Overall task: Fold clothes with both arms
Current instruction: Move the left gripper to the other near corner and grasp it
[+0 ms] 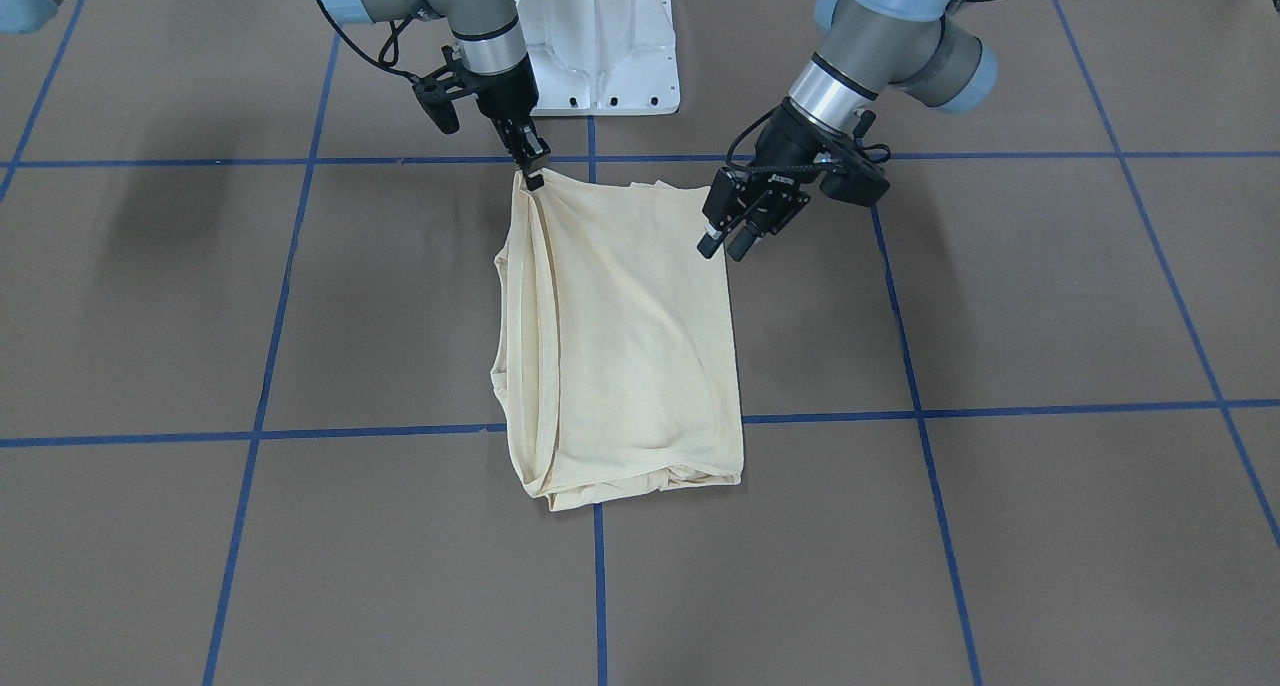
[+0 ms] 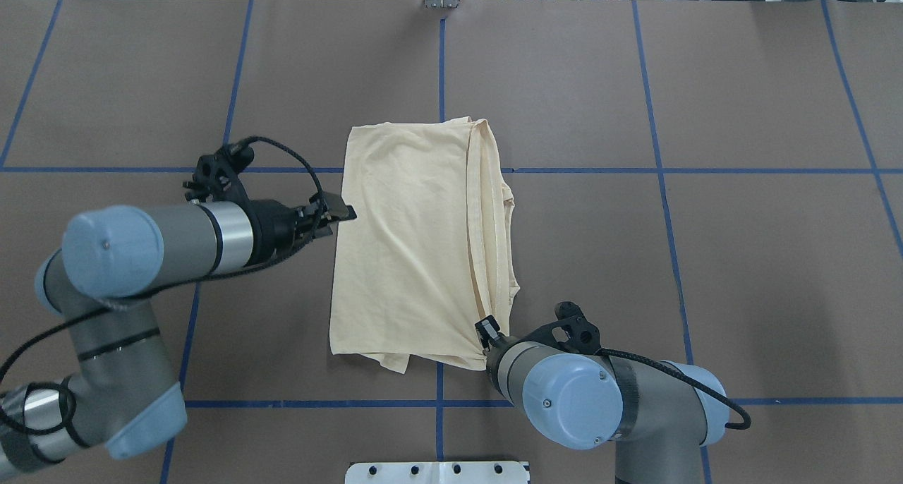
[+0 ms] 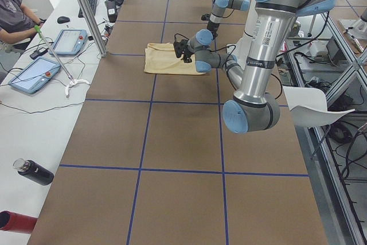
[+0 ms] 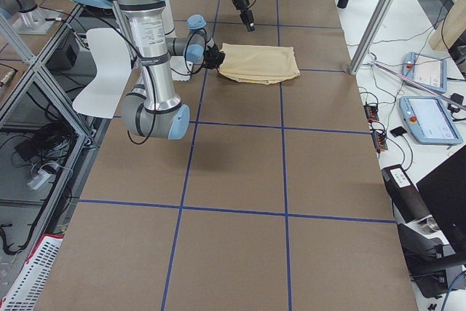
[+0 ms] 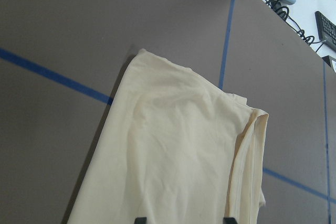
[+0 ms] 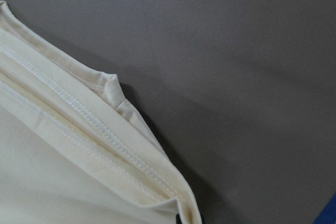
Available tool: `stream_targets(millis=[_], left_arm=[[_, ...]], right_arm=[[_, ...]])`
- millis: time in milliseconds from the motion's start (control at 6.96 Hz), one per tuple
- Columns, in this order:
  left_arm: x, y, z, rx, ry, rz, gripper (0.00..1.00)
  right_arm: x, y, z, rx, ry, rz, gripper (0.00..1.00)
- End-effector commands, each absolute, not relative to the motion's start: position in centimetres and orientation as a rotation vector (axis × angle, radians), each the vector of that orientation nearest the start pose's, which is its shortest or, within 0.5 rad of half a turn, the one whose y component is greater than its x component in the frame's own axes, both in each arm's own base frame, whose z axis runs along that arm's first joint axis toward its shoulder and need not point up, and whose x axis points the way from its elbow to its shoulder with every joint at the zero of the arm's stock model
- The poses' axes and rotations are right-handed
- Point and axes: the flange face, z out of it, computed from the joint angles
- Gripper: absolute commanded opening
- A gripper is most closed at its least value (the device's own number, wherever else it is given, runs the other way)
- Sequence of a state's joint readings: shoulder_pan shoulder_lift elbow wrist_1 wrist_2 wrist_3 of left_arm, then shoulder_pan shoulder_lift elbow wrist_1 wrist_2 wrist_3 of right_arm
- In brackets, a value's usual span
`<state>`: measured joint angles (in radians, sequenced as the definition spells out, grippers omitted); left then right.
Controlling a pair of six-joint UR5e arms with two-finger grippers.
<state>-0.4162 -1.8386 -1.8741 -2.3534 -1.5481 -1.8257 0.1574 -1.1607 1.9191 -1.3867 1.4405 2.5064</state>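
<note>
Shirt (image 1: 620, 346) folded into narrow rectangle on desk (image 1: 1000, 526); right pincer (image 1: 531, 173) clamped on its corner, left pincer (image 1: 723, 252) apart, empty; crosswise fold likely left.

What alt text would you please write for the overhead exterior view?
A folded cream shirt lies on a brown, blue-gridded table. The left hand hovers open at its left edge; the right hand pinches its near right corner.
</note>
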Motion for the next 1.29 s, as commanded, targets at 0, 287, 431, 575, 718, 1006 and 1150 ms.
stream_targets(millis=[0,287,431,575,718,1006,1150], left_arm=[[50.1,-27.4,29.7,0.006,1.309,-0.695,0.57],[51.2,-24.3,31.9,-0.035,1.231,-0.678,0.56],[50.6,-24.1,32.6,-0.034,1.218,-0.677,0.56],[50.6,-24.0,32.8,-0.036,1.215,-0.675,0.56],[50.7,-24.0,32.9,-0.036,1.213,-0.676,0.56],[51.0,-23.7,33.3,-0.043,1.202,-0.676,0.54],[51.2,-23.7,33.5,-0.043,1.199,-0.675,0.51]], right_arm=[[-56.2,-23.7,25.9,-0.262,-0.968,1.066,0.00],[-56.2,-23.7,25.8,-0.262,-0.969,1.065,0.00],[-55.9,-23.6,25.5,-0.265,-0.977,1.065,0.00],[-55.8,-23.6,25.3,-0.267,-0.981,1.064,0.00],[-55.8,-23.6,25.3,-0.267,-0.981,1.064,0.00],[-55.8,-23.6,25.3,-0.269,-0.981,1.063,0.00],[-55.8,-23.6,25.3,-0.268,-0.981,1.062,0.00]])
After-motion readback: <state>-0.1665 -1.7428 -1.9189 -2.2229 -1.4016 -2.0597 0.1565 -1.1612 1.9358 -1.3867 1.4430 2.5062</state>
